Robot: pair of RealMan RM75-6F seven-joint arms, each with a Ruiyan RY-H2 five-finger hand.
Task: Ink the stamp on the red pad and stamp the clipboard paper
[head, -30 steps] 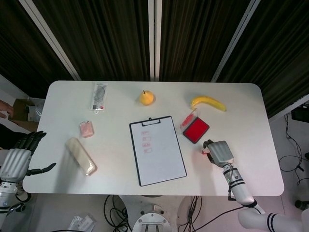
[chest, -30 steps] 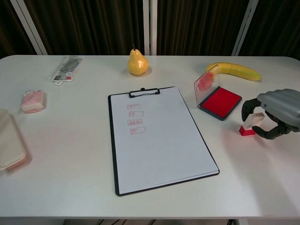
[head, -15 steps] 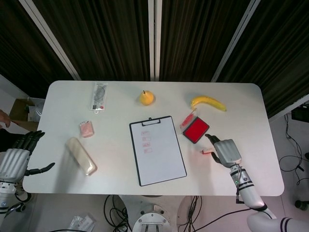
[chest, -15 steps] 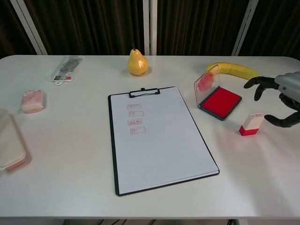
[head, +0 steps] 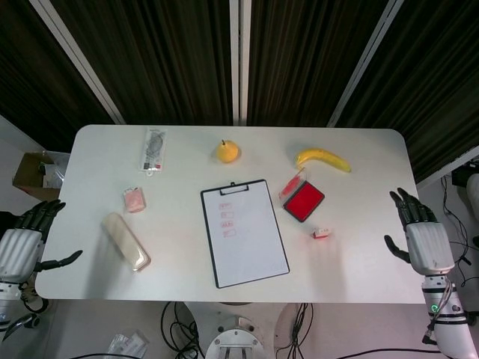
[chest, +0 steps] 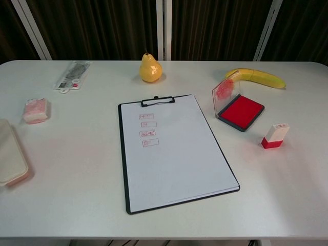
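Note:
The small white and red stamp (chest: 275, 136) stands on the table right of the clipboard (chest: 174, 151), also visible as the stamp (head: 322, 234) in the head view. The clipboard paper (head: 242, 232) carries several red stamp marks near its top left. The red ink pad (chest: 241, 111) lies open with its clear lid raised, just behind the stamp. My right hand (head: 420, 241) hovers at the table's right edge, fingers spread, holding nothing, well away from the stamp. My left hand (head: 21, 247) hangs off the table's left edge, fingers apart and empty. Neither hand shows in the chest view.
A pear (chest: 150, 68) and a banana (chest: 256, 77) lie along the back. On the left are a flat packet (chest: 73, 75), a small pink block (chest: 36, 110) and a long beige case (chest: 10, 154).
My right hand has let go of the stamp and drawn back to the right, leaving the chest view. The stamp stays standing beside the ink pad. The left hand has barely moved.

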